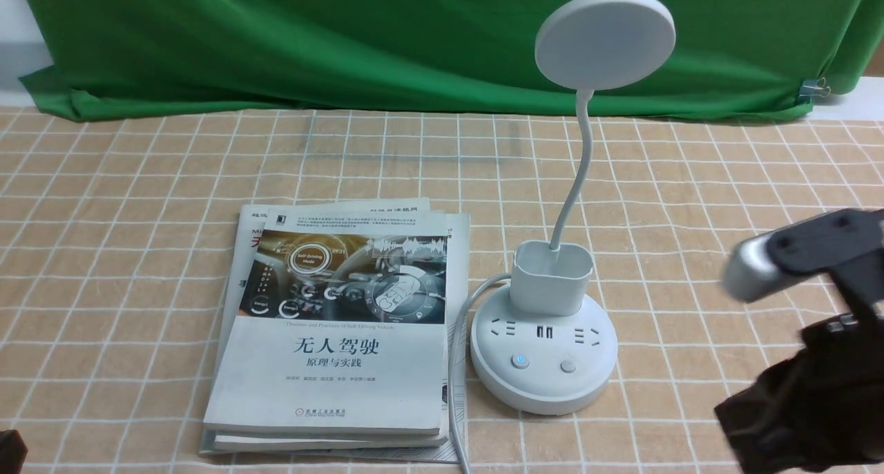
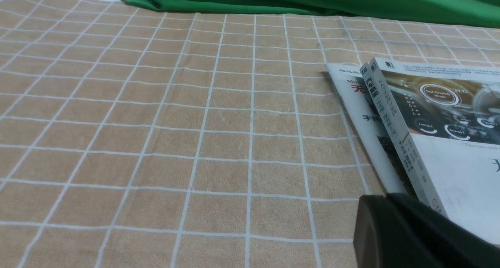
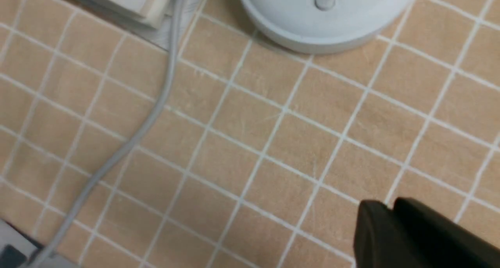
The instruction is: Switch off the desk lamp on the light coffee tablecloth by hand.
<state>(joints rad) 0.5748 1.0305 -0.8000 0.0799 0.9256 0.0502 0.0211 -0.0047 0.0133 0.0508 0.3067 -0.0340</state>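
Tan grid tablecloth [image 1: 138, 184] holds the desk lamp [image 1: 552, 280] just right of the books [image 1: 331, 336]; my right hand [image 1: 804, 398] near its base, closed; approach step, next needs a precise press on a base button [image 1: 520, 361].

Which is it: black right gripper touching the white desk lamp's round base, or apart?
Apart: the right wrist view shows tan tablecloth squares between right gripper and lamp base.

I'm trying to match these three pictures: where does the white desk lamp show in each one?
Front view: the desk lamp stands right of centre, beside the books.
Left wrist view: not in it.
Right wrist view: only its base rim with one button.
Shared landmark: the books.
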